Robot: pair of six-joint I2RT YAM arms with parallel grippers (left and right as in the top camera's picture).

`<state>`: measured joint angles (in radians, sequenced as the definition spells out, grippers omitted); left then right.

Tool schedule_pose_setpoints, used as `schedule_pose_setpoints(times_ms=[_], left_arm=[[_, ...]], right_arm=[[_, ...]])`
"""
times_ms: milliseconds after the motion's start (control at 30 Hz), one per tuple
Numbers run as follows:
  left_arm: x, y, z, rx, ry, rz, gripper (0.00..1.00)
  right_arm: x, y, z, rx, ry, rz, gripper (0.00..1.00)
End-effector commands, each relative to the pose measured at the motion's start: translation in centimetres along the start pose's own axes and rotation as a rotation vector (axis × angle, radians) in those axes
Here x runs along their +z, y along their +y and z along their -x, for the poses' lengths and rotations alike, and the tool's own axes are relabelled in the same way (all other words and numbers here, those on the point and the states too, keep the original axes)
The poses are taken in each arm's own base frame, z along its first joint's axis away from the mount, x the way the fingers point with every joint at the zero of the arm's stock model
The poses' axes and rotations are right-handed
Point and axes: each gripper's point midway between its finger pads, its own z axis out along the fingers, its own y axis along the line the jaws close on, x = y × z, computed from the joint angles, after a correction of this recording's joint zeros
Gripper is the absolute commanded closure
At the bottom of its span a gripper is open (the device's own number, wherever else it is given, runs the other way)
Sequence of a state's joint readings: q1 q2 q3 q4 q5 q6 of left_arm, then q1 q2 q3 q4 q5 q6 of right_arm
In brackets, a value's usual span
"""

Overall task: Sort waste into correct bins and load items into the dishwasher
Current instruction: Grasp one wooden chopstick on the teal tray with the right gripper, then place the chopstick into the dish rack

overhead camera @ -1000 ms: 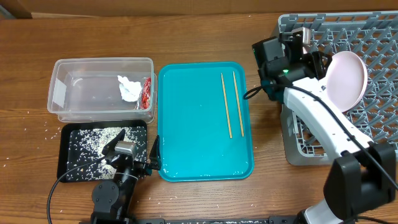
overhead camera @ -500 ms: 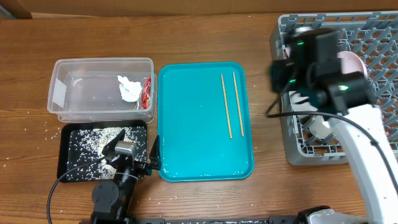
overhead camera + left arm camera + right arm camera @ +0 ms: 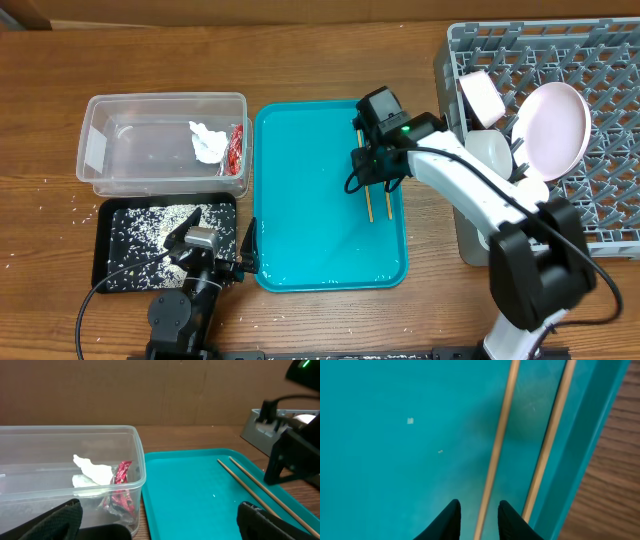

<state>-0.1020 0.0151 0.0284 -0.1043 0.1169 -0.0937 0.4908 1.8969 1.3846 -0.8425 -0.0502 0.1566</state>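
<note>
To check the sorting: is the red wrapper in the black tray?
No, the red wrapper lies in the clear tub, beside the white tissue.

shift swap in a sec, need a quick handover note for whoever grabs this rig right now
Left gripper: open, empty, by the black tray.
Right gripper: open, low over the teal tray, fingers straddling one of the chopsticks, not shut on it.
Done: tissue and red wrapper in the clear tub; most rice in the black tray; plate and bowls in the rack.
Left: both chopsticks into the rack; a few stray grains on the table.
</note>
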Motion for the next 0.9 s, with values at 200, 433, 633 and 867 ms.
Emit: schedule_pose_setpoints(times_ms=[200, 433, 633, 867], left_arm=[[0.0, 0.2, 0.0, 0.019, -0.007, 0.005, 0.00], [0.0, 0.2, 0.0, 0.019, -0.007, 0.005, 0.00], [0.0, 0.2, 0.0, 0.019, -0.007, 0.005, 0.00], [0.0, 0.2, 0.0, 0.019, -0.007, 0.005, 0.00]], right_arm=[[6.1, -1.8, -2.8, 0.013, 0.151, -0.074, 0.76], [5.1, -1.8, -3.3, 0.015, 0.183, -0.078, 0.96], [-1.7, -1.0, 0.3, 0.021, 0.014, -0.041, 0.96], [-14.8, -4.0, 3.1, 0.096, -0.298, -0.020, 0.96]])
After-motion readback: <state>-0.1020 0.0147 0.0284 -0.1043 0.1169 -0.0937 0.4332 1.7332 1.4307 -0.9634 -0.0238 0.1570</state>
